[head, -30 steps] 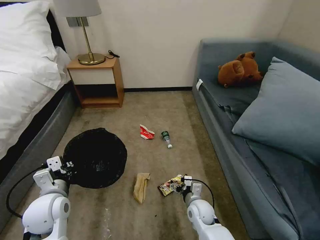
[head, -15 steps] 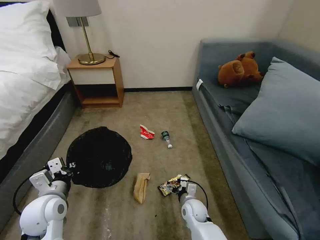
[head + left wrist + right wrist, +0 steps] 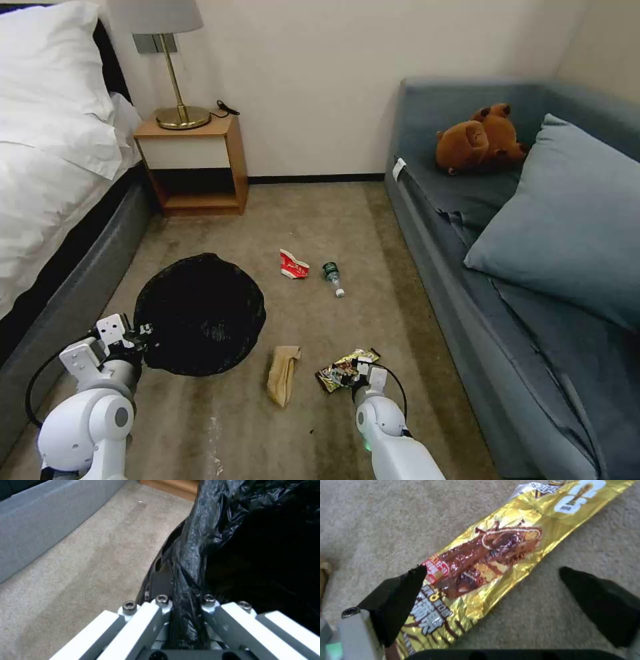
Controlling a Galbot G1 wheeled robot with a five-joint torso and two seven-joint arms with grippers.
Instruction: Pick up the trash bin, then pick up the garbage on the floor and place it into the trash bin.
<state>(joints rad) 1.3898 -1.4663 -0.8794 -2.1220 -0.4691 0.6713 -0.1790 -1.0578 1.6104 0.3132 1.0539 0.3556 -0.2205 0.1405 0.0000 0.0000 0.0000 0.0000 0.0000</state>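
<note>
Room: beige carpet (image 3: 320,220) fills the middle of my head view, a white-sheeted bed (image 3: 47,147) runs down the left edge, a wooden nightstand (image 3: 193,163) with a brass lamp (image 3: 177,73) sits at upper left, and a blue-grey sofa (image 3: 480,200) takes the right side.
Sofa: a brown plush toy (image 3: 479,139) lies at its far end, a blue cushion (image 3: 567,220) nearer me.
Trash bin: I see the trash bin (image 3: 200,313) at lower left of the head view, black liner spread over its rim, close beside the bed frame.
Left gripper: my left gripper (image 3: 185,605) is clenched on the liner-covered rim of the bin; the left wrist view shows black plastic pinched between the two white fingers (image 3: 143,620).
Right gripper: my right gripper (image 3: 493,585) hangs low over the carpet, released, one black pad (image 3: 403,597) touching the snack wrapper (image 3: 493,552) and the other pad apart from it on bare carpet.
Wrapper: gold-brown, flat on the floor at lower centre of the head view, just right of the tan paper bag (image 3: 283,373).
Other litter: the red-and-white carton (image 3: 293,265) and the small clear bottle (image 3: 333,277) lie side by side at frame centre, well apart from both grippers.
</note>
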